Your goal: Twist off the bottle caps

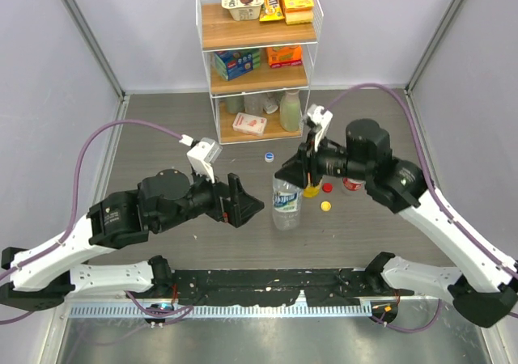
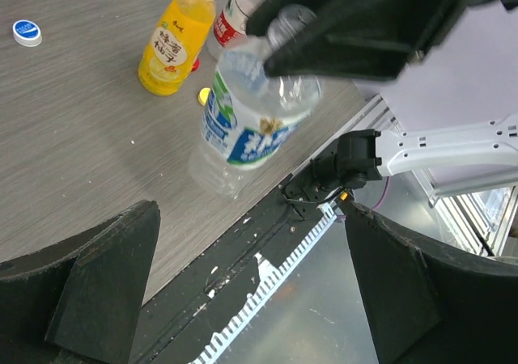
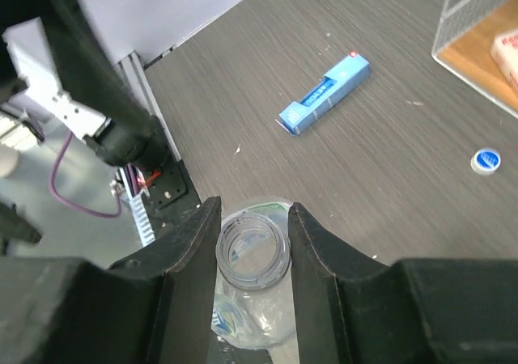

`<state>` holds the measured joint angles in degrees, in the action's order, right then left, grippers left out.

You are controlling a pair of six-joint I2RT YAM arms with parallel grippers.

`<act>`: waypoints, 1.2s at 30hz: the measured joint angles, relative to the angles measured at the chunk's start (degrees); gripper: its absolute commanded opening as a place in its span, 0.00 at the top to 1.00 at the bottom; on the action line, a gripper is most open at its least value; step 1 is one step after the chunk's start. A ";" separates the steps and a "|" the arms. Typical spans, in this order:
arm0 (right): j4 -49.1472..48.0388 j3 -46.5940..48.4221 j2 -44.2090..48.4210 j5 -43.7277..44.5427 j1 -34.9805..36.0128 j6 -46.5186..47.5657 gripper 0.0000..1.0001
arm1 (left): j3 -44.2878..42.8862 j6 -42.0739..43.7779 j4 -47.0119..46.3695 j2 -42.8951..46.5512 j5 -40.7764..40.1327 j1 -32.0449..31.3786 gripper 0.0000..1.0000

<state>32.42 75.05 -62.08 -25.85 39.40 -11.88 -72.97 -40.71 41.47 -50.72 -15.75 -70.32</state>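
Grey wood-grain table [image 1: 162, 137] ran back to a wire shelf [image 1: 212, 97] at its far edge. Toward the middle of the near edge the blue-labelled water bottle [image 1: 286, 202] was held up above the table, mouth open, the right gripper [image 3: 252, 218] clamped around its neck. The left gripper [image 1: 247, 204] hung just beside it, jaws wide apart and touching nothing. With only the neck held, the bottle could fall on release and knock the uncapped juice bottle [image 2: 170, 44] close behind, spilling it.
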 measured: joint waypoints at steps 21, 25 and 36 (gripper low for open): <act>-22.84 -20.37 13.84 -3.82 6.05 23.43 0.99 | 0.00 -0.63 0.68 -2.32 -0.22 0.00 0.00; -25.16 -23.37 14.14 -2.93 6.14 23.71 0.99 | 0.00 -0.66 1.20 -2.47 -0.11 0.00 0.00; -35.21 -36.92 15.37 0.07 6.14 21.11 0.98 | 0.00 -0.66 2.12 -3.54 0.52 0.00 0.00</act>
<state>-2.79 38.13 -46.72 -25.78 45.54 9.23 -72.97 -41.36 43.59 -54.26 -15.22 -70.32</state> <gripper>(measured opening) 0.408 0.994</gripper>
